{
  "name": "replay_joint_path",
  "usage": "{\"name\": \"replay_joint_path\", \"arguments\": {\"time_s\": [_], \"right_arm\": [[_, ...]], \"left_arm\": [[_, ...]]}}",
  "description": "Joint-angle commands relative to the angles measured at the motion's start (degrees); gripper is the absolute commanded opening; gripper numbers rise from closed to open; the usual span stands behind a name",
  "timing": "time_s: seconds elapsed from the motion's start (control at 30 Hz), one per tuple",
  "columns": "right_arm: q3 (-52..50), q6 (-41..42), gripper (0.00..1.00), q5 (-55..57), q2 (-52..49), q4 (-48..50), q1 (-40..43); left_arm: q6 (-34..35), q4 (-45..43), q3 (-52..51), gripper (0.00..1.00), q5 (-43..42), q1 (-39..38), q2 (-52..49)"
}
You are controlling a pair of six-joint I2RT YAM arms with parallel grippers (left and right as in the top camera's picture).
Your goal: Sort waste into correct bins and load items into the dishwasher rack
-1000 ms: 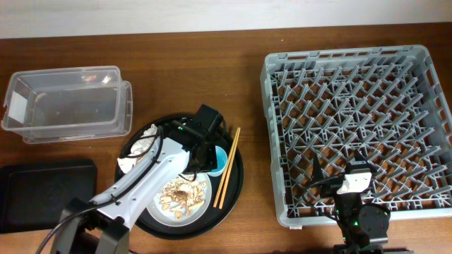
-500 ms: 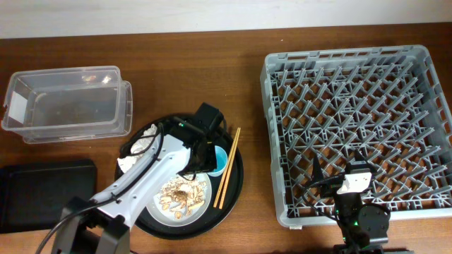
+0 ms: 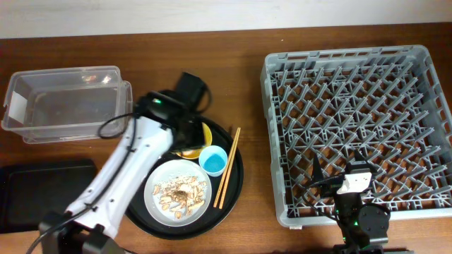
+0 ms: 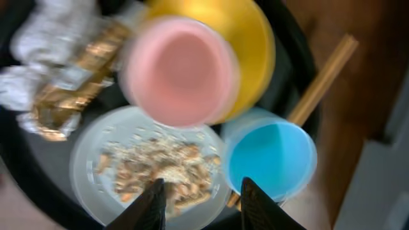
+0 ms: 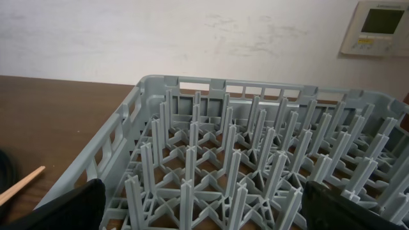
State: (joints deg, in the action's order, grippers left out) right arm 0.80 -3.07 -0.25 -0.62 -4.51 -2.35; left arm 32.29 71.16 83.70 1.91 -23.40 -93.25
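My left gripper (image 4: 201,191) is spread, nothing between its fingers, above the plate (image 4: 86,172) of scraps (image 4: 160,169). Ahead of it, the blurred pink cup (image 4: 182,70) overlaps the bowl (image 4: 252,45). The blue cup (image 4: 271,160) is just right. My right gripper (image 5: 204,207) is spread wide, with the rack (image 5: 255,128) ahead.
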Motion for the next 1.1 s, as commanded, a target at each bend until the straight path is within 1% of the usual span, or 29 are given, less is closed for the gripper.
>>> {"name": "replay_joint_path", "arguments": {"time_s": [0.0, 0.07, 0.1, 0.13, 0.17, 0.27, 0.37, 0.6, 0.73, 0.8, 0.87, 0.93, 1.07], "right_arm": [[-0.5, 0.1, 0.99, 0.3, 0.4, -0.1, -0.2], [-0.5, 0.1, 0.98, 0.3, 0.4, -0.1, -0.2], [-0.5, 0.1, 0.98, 0.3, 0.4, -0.1, -0.2], [-0.5, 0.1, 0.99, 0.3, 0.4, -0.1, -0.2], [-0.5, 0.1, 0.98, 0.3, 0.4, -0.1, -0.2], [-0.5, 0.1, 0.98, 0.3, 0.4, -0.1, -0.2], [-0.5, 0.1, 0.98, 0.3, 0.4, -0.1, -0.2], [-0.5, 0.1, 0.98, 0.3, 0.4, -0.1, -0.2], [-0.5, 0.1, 0.98, 0.3, 0.4, -0.1, -0.2], [-0.5, 0.1, 0.98, 0.3, 0.4, -0.1, -0.2], [-0.5, 0.1, 0.98, 0.3, 0.4, -0.1, -0.2], [-0.5, 0.1, 0.98, 0.3, 0.4, -0.1, -0.2], [-0.5, 0.1, 0.98, 0.3, 0.4, -0.1, -0.2]], "left_arm": [[-1.1, 0.3, 1.0, 0.38, 1.1, 8.9, 1.7], [-1.1, 0.3, 1.0, 0.39, 1.0, 12.7, 1.7], [-1.1, 0.3, 1.0, 0.53, 0.9, 15.5, 1.7], [-1.1, 0.3, 0.9, 0.61, 0.9, 17.6, 1.7], [-1.1, 0.1, 0.8, 0.61, 0.9, 19.8, 1.7], [-1.2, 0.1, 0.7, 0.61, 0.9, 22.4, 1.6], [-4.7, -1.3, -0.4, 0.61, 1.0, 22.6, 1.4], [-7.6, -9.5, -7.5, 0.61, 0.8, 22.6, 1.3], [-12.8, -12.4, -9.7, 0.61, 0.9, 22.6, 1.3], [-12.9, -12.5, -10.3, 0.59, 0.9, 22.6, 1.3], [-13.7, -13.7, -11.6, 0.52, 0.9, 22.6, 1.3], [-15.2, -15.0, -13.2, 0.51, 0.8, 22.3, 1.3], [-15.3, -18.9, -17.1, 0.51, 0.2, 21.3, 1.3]]}}
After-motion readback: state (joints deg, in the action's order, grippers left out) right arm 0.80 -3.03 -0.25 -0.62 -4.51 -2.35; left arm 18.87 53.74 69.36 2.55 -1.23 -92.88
